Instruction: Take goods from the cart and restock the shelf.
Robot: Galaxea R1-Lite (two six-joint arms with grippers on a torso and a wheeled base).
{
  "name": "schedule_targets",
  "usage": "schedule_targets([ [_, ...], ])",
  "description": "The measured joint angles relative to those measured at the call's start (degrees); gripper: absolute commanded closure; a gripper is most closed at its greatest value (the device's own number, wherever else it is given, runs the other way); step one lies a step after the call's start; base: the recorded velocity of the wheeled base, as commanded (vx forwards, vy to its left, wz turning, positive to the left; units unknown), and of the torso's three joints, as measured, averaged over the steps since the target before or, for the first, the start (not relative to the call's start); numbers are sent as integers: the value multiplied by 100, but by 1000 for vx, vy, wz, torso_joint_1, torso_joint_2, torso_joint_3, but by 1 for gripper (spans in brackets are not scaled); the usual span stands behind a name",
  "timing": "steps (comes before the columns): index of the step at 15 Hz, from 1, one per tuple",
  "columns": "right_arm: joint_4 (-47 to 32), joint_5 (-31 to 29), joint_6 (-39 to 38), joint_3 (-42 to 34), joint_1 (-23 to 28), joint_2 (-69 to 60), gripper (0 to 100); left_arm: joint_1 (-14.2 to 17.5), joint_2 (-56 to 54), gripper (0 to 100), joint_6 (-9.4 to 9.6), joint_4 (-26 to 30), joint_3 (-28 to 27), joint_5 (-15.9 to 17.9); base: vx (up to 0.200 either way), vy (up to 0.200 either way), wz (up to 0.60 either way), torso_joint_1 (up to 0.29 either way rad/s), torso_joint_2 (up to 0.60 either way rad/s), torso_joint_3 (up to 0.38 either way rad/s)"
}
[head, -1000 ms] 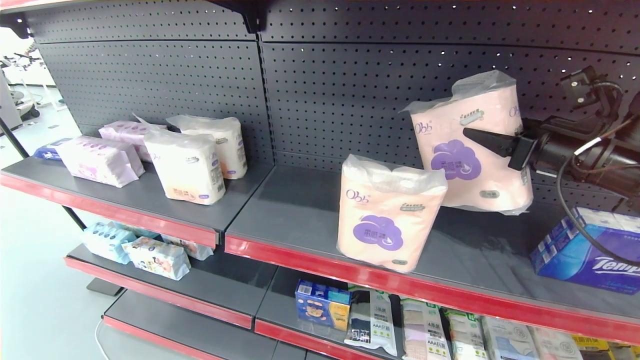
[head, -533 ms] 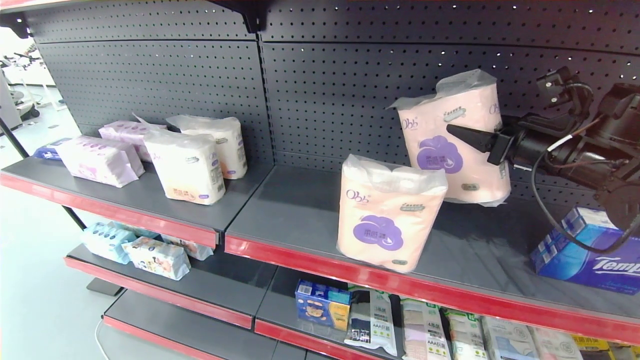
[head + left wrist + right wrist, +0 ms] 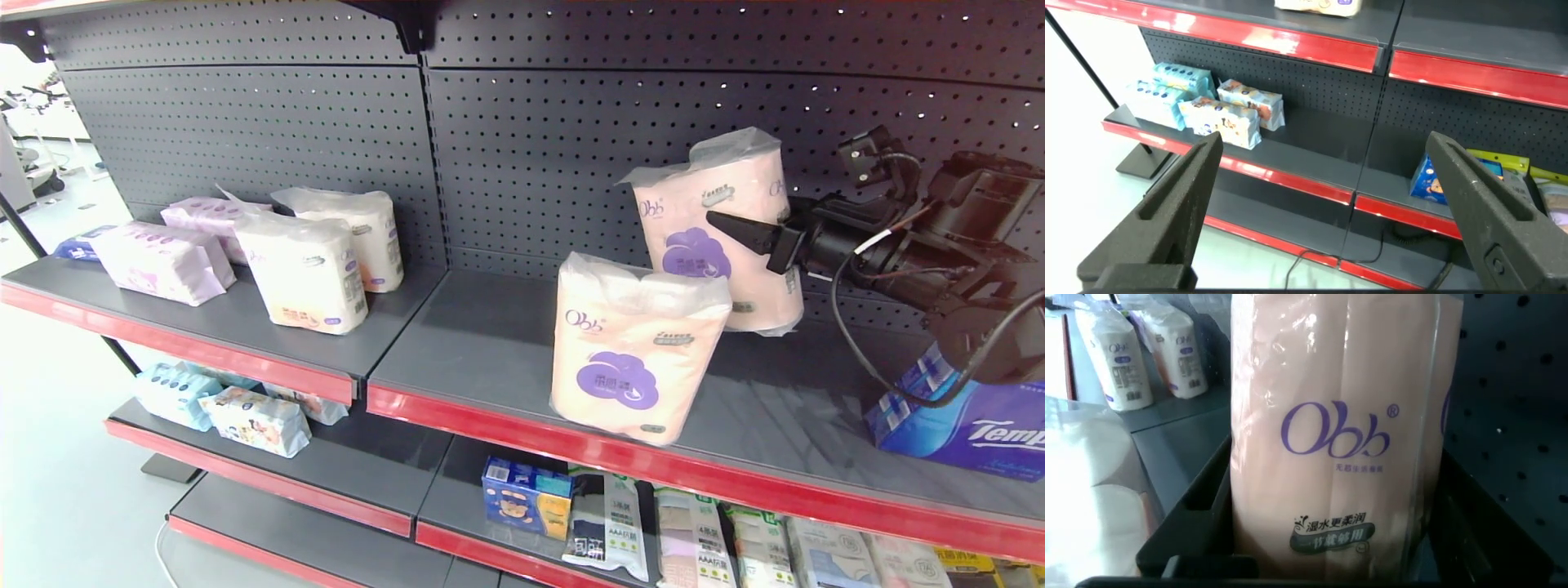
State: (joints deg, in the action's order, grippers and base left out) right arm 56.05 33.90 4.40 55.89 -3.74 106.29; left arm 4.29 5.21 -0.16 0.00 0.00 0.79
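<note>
The right end effector (image 3: pixel 735 229) clamped a tilted pink roll pack (image 3: pixel 702 192); lowered carelessly, it might topple the front pack (image 3: pixel 633 351) off the shelf (image 3: pixel 784 416).

two pink roll packs (image 3: pixel 633 351) (image 3: pixel 710 237), two white packs (image 3: pixel 306 273) (image 3: pixel 363 237), two lilac packs (image 3: pixel 159 261) (image 3: pixel 200 216).

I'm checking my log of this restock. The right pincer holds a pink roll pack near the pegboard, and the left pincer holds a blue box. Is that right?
Not quite. The left pincer holds nothing: the left wrist view shows its jaws wide apart with nothing between them. The right pincer does hold the pink roll pack near the pegboard.
</note>
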Motion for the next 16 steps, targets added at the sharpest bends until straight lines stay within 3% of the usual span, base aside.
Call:
schedule_targets([
  [3, 158, 257, 5, 11, 6, 126, 100, 0, 0, 0, 0, 0, 0, 0, 0, 0, 0, 0, 0, 0],
  [16, 728, 266, -288, 107, -57, 562, 100, 0, 0, 0, 0, 0, 0, -1, 0, 0, 0, 0, 0, 0],
])
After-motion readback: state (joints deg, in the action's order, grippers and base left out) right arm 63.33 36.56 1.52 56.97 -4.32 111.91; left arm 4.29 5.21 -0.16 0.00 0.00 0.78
